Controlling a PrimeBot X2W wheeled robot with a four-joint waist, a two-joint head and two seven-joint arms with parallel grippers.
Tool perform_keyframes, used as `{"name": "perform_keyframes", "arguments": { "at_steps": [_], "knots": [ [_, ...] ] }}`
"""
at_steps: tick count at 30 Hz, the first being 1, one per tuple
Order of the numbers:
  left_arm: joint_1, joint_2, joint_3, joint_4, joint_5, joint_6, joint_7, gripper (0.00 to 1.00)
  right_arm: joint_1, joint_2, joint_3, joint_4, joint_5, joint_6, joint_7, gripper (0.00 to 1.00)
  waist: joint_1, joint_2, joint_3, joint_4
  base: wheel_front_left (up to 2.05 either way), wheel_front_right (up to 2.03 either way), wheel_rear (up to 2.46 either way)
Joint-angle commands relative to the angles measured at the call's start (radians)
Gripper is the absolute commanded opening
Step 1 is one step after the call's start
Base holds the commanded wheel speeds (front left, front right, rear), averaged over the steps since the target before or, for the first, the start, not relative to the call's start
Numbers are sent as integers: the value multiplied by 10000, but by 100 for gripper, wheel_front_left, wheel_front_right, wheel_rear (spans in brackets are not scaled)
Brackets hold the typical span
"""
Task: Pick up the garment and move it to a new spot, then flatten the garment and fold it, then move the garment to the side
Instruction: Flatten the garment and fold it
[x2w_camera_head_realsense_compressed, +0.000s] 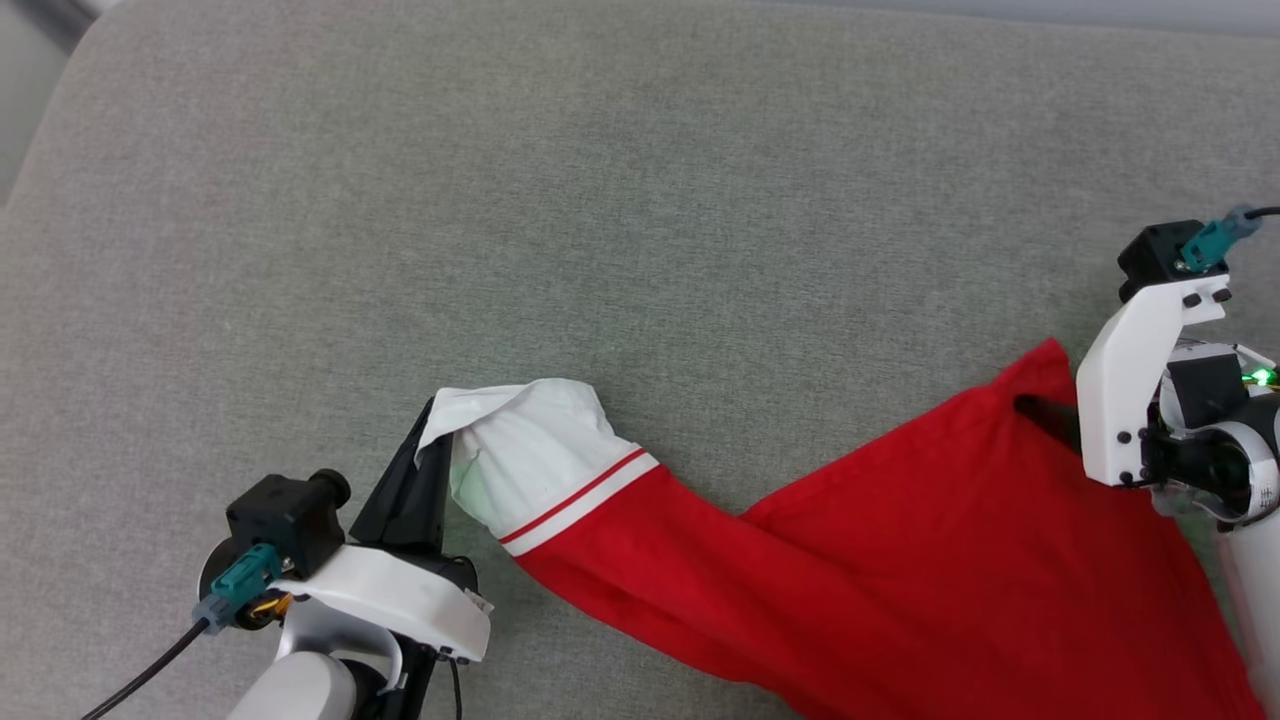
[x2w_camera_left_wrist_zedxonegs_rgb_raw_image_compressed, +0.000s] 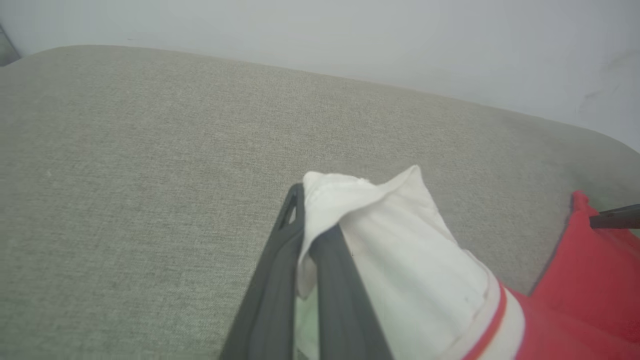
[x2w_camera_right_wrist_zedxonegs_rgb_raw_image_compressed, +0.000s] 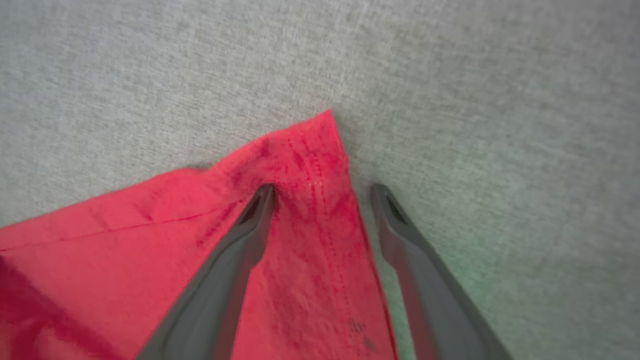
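Garment (x2w_camera_head_realsense_compressed: 900, 540) lies on the grey cushion (x2w_camera_head_realsense_compressed: 600, 200), strung diagonally from lower left to right edge, twisted mid-length, not flat. Left gripper (x2w_camera_left_wrist_zedxonegs_rgb_raw_image_compressed: 307, 220) is clamped on the white sleeve end. Right gripper (x2w_camera_right_wrist_zedxonegs_rgb_raw_image_compressed: 324, 192) has its jaws apart, straddling a red hem corner, with no grip there. Judgement: the work is at the spreading stage. Flattening is incomplete; folding and the move to the side are not yet done.
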Motion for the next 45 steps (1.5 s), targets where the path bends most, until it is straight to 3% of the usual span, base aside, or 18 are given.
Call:
{"name": "perform_keyframes", "arguments": {
  "at_steps": [1, 2, 3, 7, 13, 19, 25, 33, 40, 45],
  "knots": [
    [-95, -24, -1, 80, -31, -51, -83, 0, 455, 282, 441, 616, 103, 2, 313, 100, -2, 0, 59, 95, 0, 0, 0],
    [-116, -45, -12, 126, -49, -50, -101, 0, 521, 302, 604, 744, 145, 14, 408, 39, -2, 0, 54, 108, 0, 0, 0],
    [-133, -61, -23, 169, -62, -66, -109, 0, 581, 299, 725, 838, 187, 14, 485, 0, -2, 0, 38, 119, 0, 0, 0],
    [-81, -58, -34, 377, -104, -90, -117, 0, 498, 144, 903, 786, 327, 12, 310, 0, -2, 0, -187, 102, 0, 0, 0],
    [-17, 91, -1, 784, -197, -148, -24, 0, 150, -136, 502, 543, -127, -1, -1162, 0, -2, 0, -1086, -83, 0, 0, 0],
    [-564, -5, 335, 1289, -573, -228, 20, 0, 540, 362, -372, 646, -932, -1, -3448, 0, -2, 0, -2660, -476, 0, 0, 0],
    [-1971, -378, 421, 2528, -881, -523, 297, 0, 576, 903, -1040, 964, -1337, -1, -5038, 0, -2, 0, -3661, -757, 0, 0, 0],
    [-4923, -1276, 242, 5125, -831, -1173, 173, 0, -659, 1341, -1433, 1746, -1739, -1, -6566, 0, -2, 0, -3769, -1007, 0, 0, 0],
    [-7724, -1373, 236, 7313, -512, -1769, -67, 0, -2675, 1395, -1226, 2506, -1888, -1, -7178, 0, -2, 0, -3114, -1332, 0, 0, 0],
    [-9701, -1216, 349, 8187, -227, -1938, -455, 0, -4527, 1483, -1083, 2937, -2054, -1, -7547, 0, -2, 0, -2229, -1547, 0, 0, 0]
  ]
}}
